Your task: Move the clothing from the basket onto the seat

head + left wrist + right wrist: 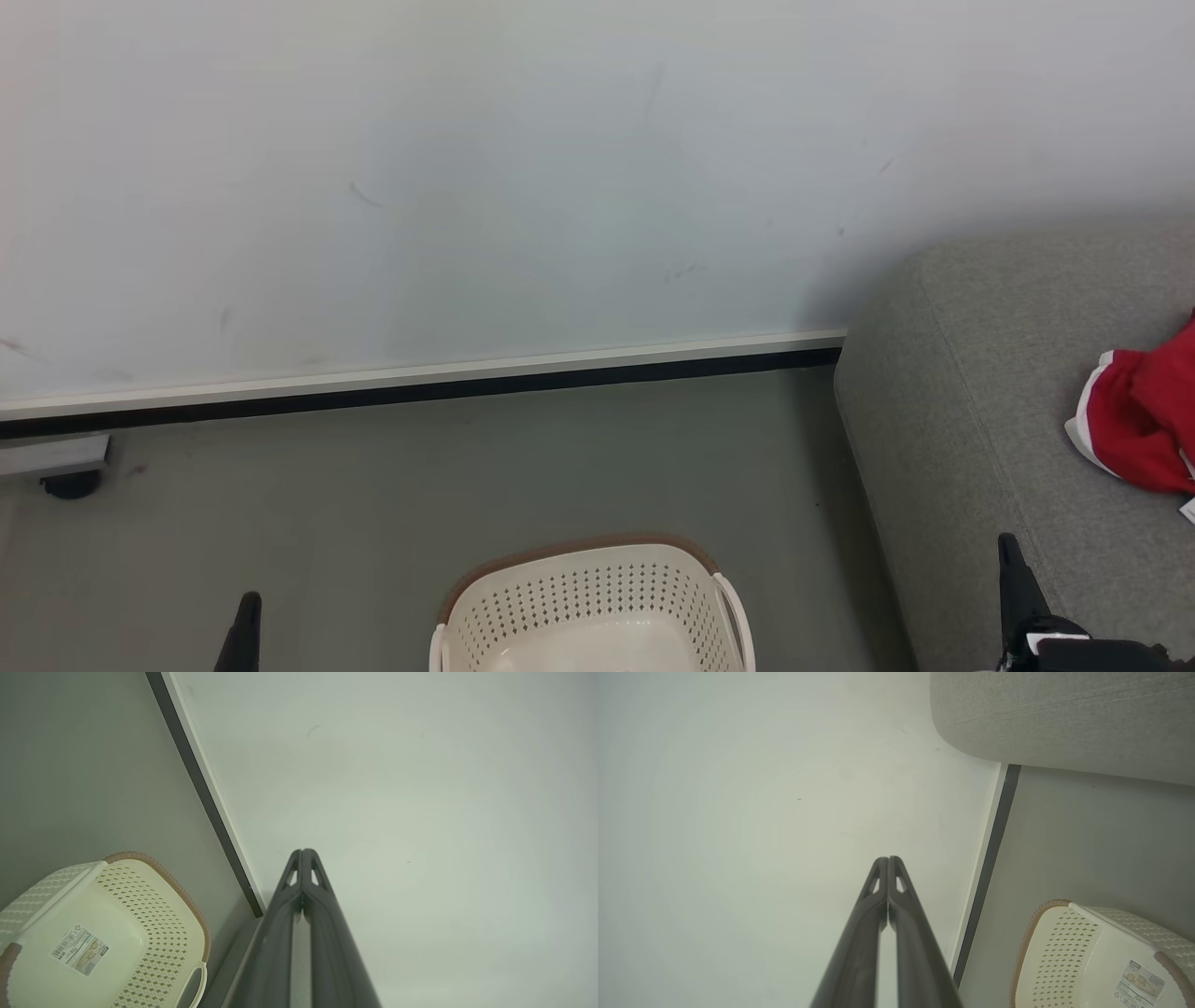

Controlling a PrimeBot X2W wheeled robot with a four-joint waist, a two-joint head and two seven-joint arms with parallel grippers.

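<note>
Red clothing (pixel 1144 425) lies on the seat (pixel 971 439), cut off by the head view's right edge, so pieces can't be counted. One basket (pixel 579 597) on the floor (pixel 467 467), near side cropped, a label (pixel 79 950) on its bottom. Both left gripper (pixel 302 854) and right gripper (pixel 888 861) point at the wall (pixel 560 187), fingers pressed together, holding nothing

The right jaws rose from the bottom edge, tips pressed together, before a pale wall (pixel 738 788). The grey seat (pixel 1064 714) lay across the upper right. Below it the basket (pixel 1064 947) stood on the floor (pixel 1087 835) near the dark skirting (pixel 990 858), a label (pixel 1139 982) on its bottom.
</note>
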